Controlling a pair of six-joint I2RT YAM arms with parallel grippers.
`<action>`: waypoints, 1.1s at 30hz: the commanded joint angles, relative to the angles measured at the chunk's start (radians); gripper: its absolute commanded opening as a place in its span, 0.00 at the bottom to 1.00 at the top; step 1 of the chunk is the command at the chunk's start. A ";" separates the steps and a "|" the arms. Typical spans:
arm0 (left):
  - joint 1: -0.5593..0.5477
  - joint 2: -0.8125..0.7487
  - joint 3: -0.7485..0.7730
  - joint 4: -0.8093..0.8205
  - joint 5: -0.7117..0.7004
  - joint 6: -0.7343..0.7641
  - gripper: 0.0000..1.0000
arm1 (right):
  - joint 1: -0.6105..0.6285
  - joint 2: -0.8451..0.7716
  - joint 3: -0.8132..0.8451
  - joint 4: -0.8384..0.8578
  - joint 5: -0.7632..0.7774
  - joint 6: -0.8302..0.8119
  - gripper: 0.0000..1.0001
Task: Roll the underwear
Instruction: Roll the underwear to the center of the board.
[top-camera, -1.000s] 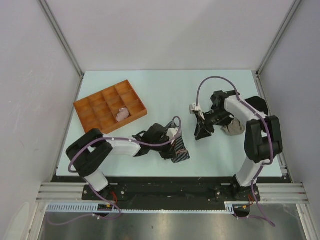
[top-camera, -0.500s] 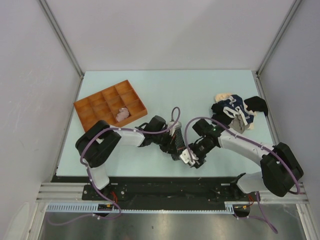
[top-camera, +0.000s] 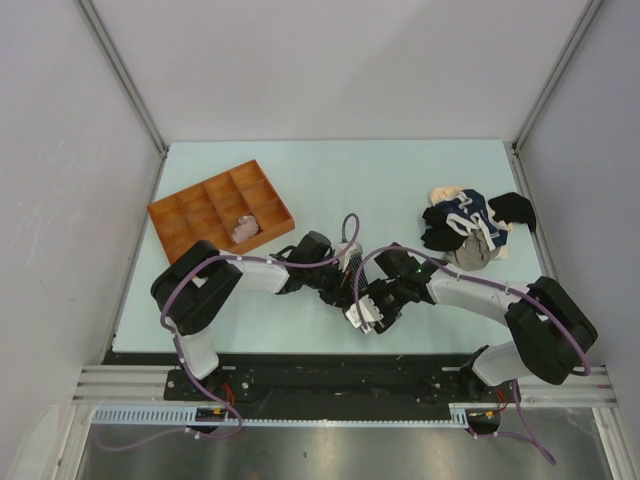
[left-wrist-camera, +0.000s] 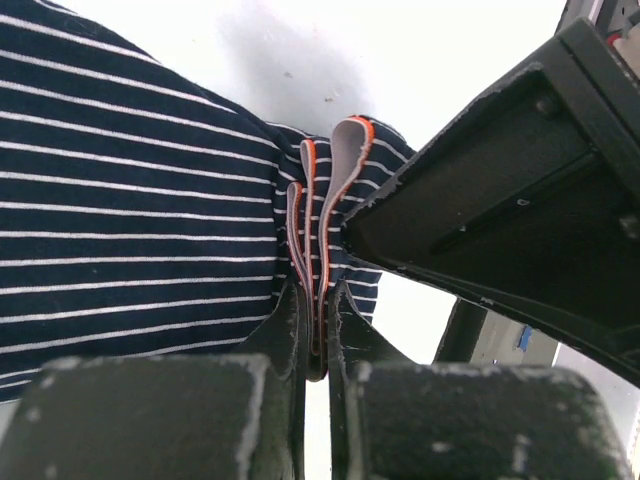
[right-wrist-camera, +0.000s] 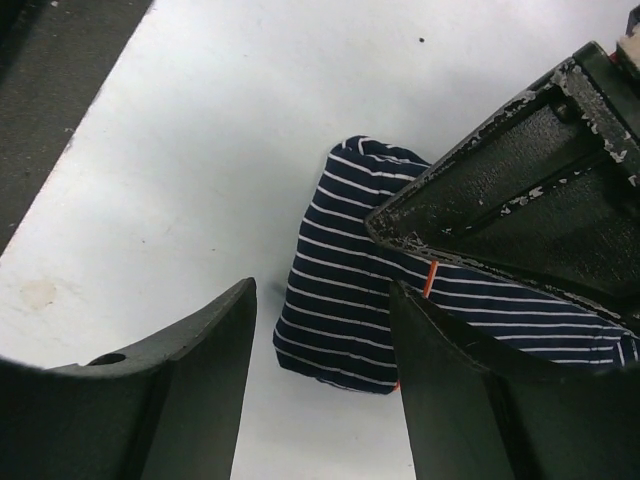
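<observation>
A dark navy underwear with thin white stripes (left-wrist-camera: 140, 200) lies on the table at the front centre. My left gripper (left-wrist-camera: 318, 335) is shut on its folded orange-trimmed waistband edge. My right gripper (right-wrist-camera: 322, 292) stands open just over the same garment (right-wrist-camera: 340, 300), one finger on either side of its folded end, close against the left gripper's body (right-wrist-camera: 520, 190). From above, both grippers (top-camera: 345, 283) (top-camera: 363, 312) meet over the striped cloth (top-camera: 351, 298), which is mostly hidden. A pink-beige underwear (top-camera: 243, 229) sits rolled in the orange tray (top-camera: 190, 215).
A heap of more underwear (top-camera: 468, 225), navy, black and cream, lies at the right of the pale table (top-camera: 330, 180). The orange compartmented tray stands at the back left. The table's dark front edge (right-wrist-camera: 60, 80) runs close by the right gripper.
My right arm has swung from beside the heap at the right to the striped underwear at the front centre, and its jaws have opened wider. The left gripper keeps its grip.
</observation>
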 joint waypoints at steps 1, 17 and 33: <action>0.018 0.015 -0.017 0.000 -0.104 0.016 0.01 | 0.006 0.000 -0.017 0.073 0.044 0.021 0.61; 0.079 -0.369 -0.226 0.223 -0.245 -0.097 0.56 | 0.028 0.132 -0.032 0.081 0.169 0.029 0.31; -0.158 -1.089 -0.729 0.490 -0.426 0.238 0.63 | -0.076 0.306 0.357 -0.541 -0.250 0.187 0.22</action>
